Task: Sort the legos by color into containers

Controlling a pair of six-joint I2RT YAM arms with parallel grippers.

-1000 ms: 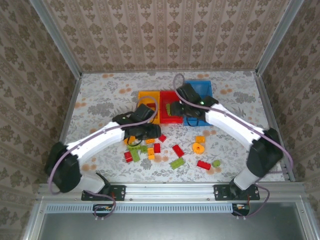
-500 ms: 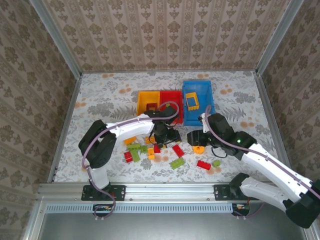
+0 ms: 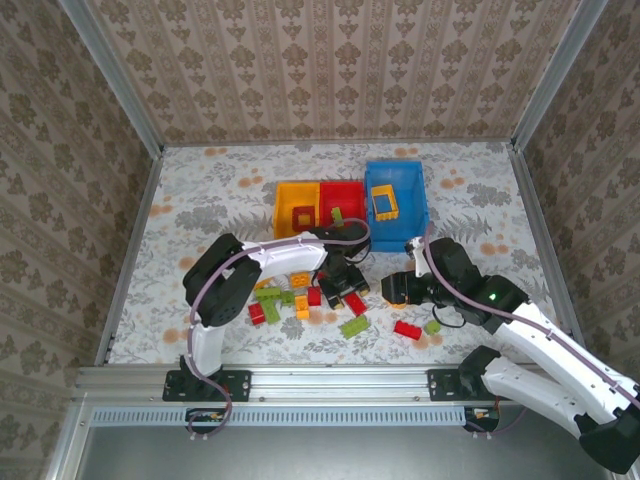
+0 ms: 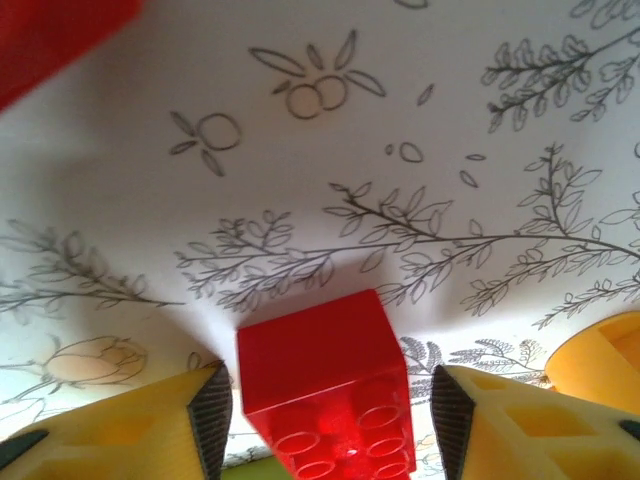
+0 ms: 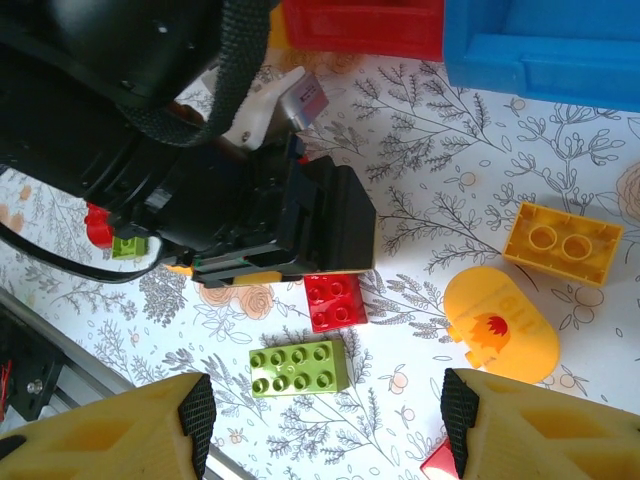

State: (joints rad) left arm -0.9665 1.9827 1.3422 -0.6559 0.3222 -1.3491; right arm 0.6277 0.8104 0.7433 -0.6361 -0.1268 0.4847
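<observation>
Looks like glossy, smooth moulded plastic on the red brick [image 4: 325, 385], lime brick [image 5: 300, 368] and blue bin [image 3: 395, 232]. Reads as matt printed floral sheet over the counter [image 3: 220, 200]. Appears as matt yellow plastic on the tool fingers [image 4: 520, 430], with dull black pads [image 4: 212, 420].

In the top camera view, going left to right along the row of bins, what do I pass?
yellow-orange bin → red bin → blue bin
</observation>
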